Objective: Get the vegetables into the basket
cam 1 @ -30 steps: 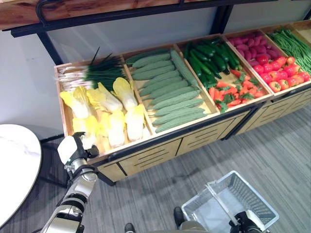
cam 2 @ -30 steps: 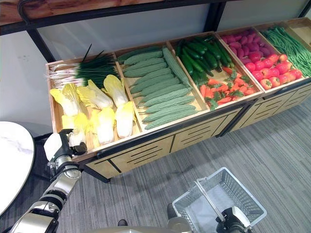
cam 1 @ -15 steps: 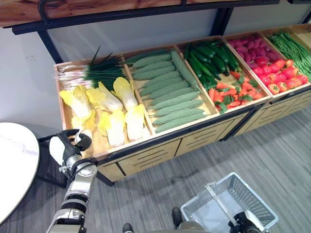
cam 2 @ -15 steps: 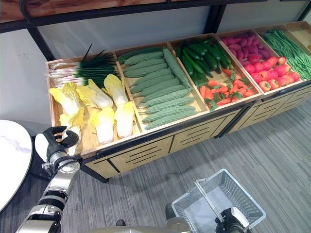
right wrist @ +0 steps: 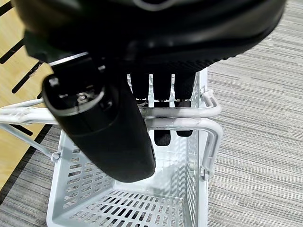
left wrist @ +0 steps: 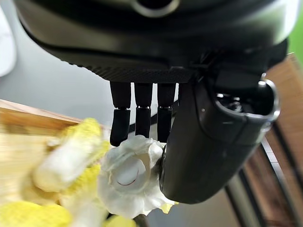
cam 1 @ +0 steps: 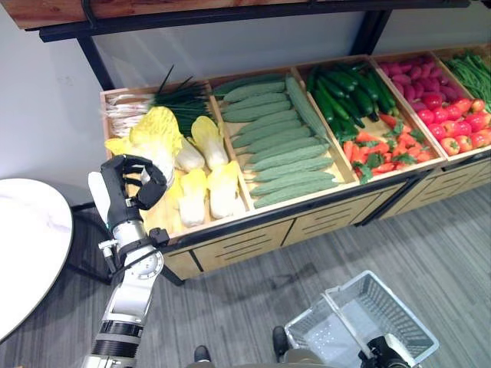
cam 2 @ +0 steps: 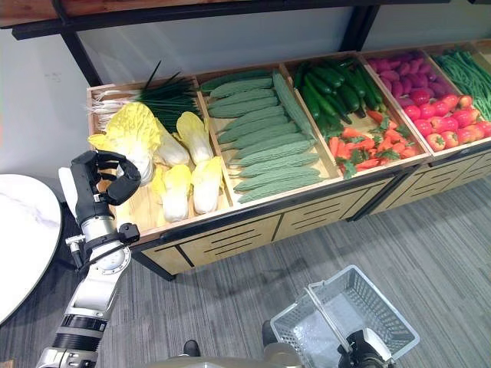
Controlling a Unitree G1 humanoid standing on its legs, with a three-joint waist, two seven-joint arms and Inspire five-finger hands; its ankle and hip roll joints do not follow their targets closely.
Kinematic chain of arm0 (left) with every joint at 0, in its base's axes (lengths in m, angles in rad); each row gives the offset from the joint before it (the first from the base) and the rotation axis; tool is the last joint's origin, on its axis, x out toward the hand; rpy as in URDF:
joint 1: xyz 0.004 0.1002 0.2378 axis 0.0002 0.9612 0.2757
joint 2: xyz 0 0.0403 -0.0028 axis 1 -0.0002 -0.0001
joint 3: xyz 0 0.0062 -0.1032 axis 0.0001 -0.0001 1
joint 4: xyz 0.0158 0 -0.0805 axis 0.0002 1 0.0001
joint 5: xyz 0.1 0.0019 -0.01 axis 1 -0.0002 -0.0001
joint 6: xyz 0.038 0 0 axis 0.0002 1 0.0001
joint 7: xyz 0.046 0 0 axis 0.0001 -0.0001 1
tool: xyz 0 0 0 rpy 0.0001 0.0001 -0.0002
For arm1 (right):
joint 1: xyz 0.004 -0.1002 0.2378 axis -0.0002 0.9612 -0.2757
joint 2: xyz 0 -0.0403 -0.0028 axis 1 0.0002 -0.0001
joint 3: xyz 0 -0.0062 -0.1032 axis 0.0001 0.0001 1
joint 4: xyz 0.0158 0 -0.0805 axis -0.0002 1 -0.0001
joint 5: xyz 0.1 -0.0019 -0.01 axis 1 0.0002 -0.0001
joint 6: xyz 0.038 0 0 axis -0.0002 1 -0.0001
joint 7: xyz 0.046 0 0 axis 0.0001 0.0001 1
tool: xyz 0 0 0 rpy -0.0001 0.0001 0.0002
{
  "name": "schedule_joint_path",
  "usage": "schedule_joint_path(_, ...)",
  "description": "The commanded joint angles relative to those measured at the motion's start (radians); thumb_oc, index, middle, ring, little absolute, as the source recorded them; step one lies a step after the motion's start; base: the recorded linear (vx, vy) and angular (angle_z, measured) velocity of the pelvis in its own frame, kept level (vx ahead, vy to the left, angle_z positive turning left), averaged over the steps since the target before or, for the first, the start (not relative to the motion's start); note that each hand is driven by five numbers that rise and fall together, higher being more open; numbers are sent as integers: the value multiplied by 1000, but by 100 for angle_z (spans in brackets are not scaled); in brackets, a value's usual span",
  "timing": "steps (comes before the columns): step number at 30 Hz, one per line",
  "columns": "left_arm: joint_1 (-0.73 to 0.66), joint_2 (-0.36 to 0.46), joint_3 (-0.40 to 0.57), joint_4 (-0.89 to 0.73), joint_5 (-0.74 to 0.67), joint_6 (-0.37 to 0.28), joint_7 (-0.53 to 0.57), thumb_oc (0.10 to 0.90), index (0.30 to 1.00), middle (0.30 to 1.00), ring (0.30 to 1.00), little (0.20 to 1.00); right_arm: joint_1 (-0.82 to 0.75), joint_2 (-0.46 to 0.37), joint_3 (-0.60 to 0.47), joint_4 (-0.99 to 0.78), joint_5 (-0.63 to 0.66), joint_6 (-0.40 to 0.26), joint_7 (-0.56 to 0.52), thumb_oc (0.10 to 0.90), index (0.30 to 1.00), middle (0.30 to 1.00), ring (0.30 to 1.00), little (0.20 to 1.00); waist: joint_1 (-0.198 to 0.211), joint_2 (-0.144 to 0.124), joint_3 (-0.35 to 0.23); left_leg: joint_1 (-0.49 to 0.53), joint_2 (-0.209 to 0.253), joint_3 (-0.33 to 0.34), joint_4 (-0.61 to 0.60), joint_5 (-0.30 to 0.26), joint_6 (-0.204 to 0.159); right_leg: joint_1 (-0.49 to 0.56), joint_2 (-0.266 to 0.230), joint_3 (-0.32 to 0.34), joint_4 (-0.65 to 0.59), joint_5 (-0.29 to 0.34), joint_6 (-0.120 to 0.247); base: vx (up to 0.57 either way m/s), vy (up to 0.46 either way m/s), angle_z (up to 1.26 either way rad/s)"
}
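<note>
Nearest me, my right hand (right wrist: pixel 118 127) is curled round the handle (right wrist: pixel 180 124) of the pale plastic basket (cam 1: pixel 368 322); nothing lies in it. Further out, my left hand (cam 1: pixel 126 188) is clamped on the pale stem end of a cabbage (cam 1: pixel 157 138), yellow leaves frilled, raised above the leftmost wooden crate (cam 1: pixel 115 100). That crate holds more cabbages (cam 1: pixel 207 165) and spring onions (cam 1: pixel 165 103). Next crate: long green gourds (cam 1: pixel 280 142). Beyond: cucumbers (cam 1: pixel 345 88), carrots (cam 1: pixel 376 153), tomatoes (cam 1: pixel 460 130).

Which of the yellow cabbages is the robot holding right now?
The big leafy cabbage lifted at the bin's left end, gripped at its base by the left hand. The other cabbages lie flat.
</note>
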State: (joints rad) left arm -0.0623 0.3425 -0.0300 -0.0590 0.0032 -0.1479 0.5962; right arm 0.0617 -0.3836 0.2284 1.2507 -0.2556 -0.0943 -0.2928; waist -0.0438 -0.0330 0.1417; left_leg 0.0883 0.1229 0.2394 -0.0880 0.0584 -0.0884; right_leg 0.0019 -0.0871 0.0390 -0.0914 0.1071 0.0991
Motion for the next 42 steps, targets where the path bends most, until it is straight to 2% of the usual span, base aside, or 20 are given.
schedule_joint_path(1, -70, 48, -14, -174, -376, -226, -237, 400, 300, 300, 300, 300, -7, -17, -13, 40, 40, -13, -15, 400, 300, 300, 300, 300, 5, -39, -26, 10, 0, -35, 1, -40, -14, -5, -32, -38, 11, 10, 41, -27, 18, 6)
schedule_joint_path(2, -59, 37, -11, -172, -473, -236, -270, 400, 300, 300, 300, 300, -5, -18, -13, 35, 38, -10, -5, 400, 300, 300, 300, 300, 4, -39, -27, 10, 0, -34, 1, -40, -14, -5, -32, -38, 11, 11, 41, -17, 23, 5)
schedule_joint_path(3, -47, 10, -15, -160, -637, -238, -360, 400, 300, 300, 300, 300, -5, -19, -11, 26, 30, -7, 15, 400, 300, 300, 300, 300, 0, -39, -30, 12, 0, -32, 1, -40, -15, -6, -32, -34, 11, 12, 40, 0, 0, 0)
schedule_joint_path(4, -47, 11, -13, -158, -641, -239, -365, 400, 300, 300, 300, 300, -5, -19, -11, 25, 30, -6, 15, 400, 300, 300, 300, 300, 0, -38, -30, 12, 0, -32, 1, -40, -15, -6, -32, -33, 11, 12, 40, 0, 0, 0)
schedule_joint_path(5, -37, -21, -22, -155, -784, -235, -438, 400, 300, 300, 300, 300, -3, -18, -14, 23, 23, -5, 32, 400, 300, 300, 300, 300, -3, -39, -32, 13, -1, -32, 1, -40, -15, -6, -32, -31, 10, 14, 39, 0, 0, 0)
schedule_joint_path(8, -32, -40, -32, -153, -866, -240, -481, 400, 300, 300, 300, 300, -2, -10, -12, 20, 15, -5, 40, 400, 300, 300, 300, 300, -4, -40, -35, 13, 0, -30, 1, -40, -14, -5, -32, -27, 10, 14, 39, 0, 0, 0)
schedule_joint_path(9, -40, -66, -51, -146, -963, -246, -517, 400, 300, 300, 300, 300, -4, -9, -13, 25, 8, -6, 42, 400, 300, 300, 300, 300, -6, -41, -37, 14, -2, -31, 1, -39, -13, -5, -32, -28, 9, 15, 39, 0, 0, 0)
schedule_joint_path(10, -40, -66, -51, -144, -965, -247, -519, 400, 300, 300, 300, 300, -4, -9, -13, 25, 8, -6, 42, 400, 300, 300, 300, 300, -6, -41, -37, 14, -2, -31, 1, -40, -13, -4, -32, -28, 9, 15, 39, 0, 0, 0)
schedule_joint_path(14, -53, -133, -92, -72, -1160, -266, -540, 400, 300, 300, 300, 300, -11, 0, -1, 37, -8, 0, 37, 400, 300, 300, 300, 300, -15, -42, -39, 20, -3, -26, 1, -40, -11, -3, -31, -21, 9, 15, 38, 0, 0, 0)
schedule_joint_path(21, -40, -144, -106, 12, -1214, -217, -585, 400, 300, 300, 300, 300, -11, 2, -12, 48, -21, 5, 30, 400, 300, 300, 300, 300, -22, -46, -39, 31, -6, -10, 1, -46, -8, -2, -31, -9, 10, 13, 41, 7, 14, -5)
schedule_joint_path(27, -34, -128, -125, 14, -1209, -192, -625, 400, 300, 300, 300, 300, -9, -8, -24, 42, -18, 3, 34, 400, 300, 300, 300, 300, -25, -47, -34, 49, -12, 4, 1, -53, 1, 0, -34, 2, 16, 7, 45, 7, 35, -5)
schedule_joint_path(37, -68, -82, -163, 15, -1181, -176, -666, 400, 300, 300, 300, 300, -21, -6, -46, 22, 7, 6, 44, 400, 300, 300, 300, 300, -25, -71, 3, 15, -63, 44, 57, -94, 44, -77, -72, 60, 94, 37, 92, -50, 108, -14)
schedule_joint_path(40, -79, -73, -167, 12, -1173, -185, -675, 400, 300, 300, 300, 300, -29, -3, -50, 5, 21, 10, 42, 400, 300, 300, 300, 300, -41, -87, 30, 24, -86, 84, 47, -102, 58, -132, -81, 103, 107, 135, 133, -83, 118, -29)
schedule_joint_path(42, -87, -58, -170, 18, -1162, -192, -671, 400, 300, 300, 300, 300, -43, 2, -45, 3, 23, 12, 40, 400, 300, 300, 300, 300, -44, -87, 40, 15, -79, 116, 52, -100, 60, -173, -83, 99, 123, 164, 143, -126, 57, -51)
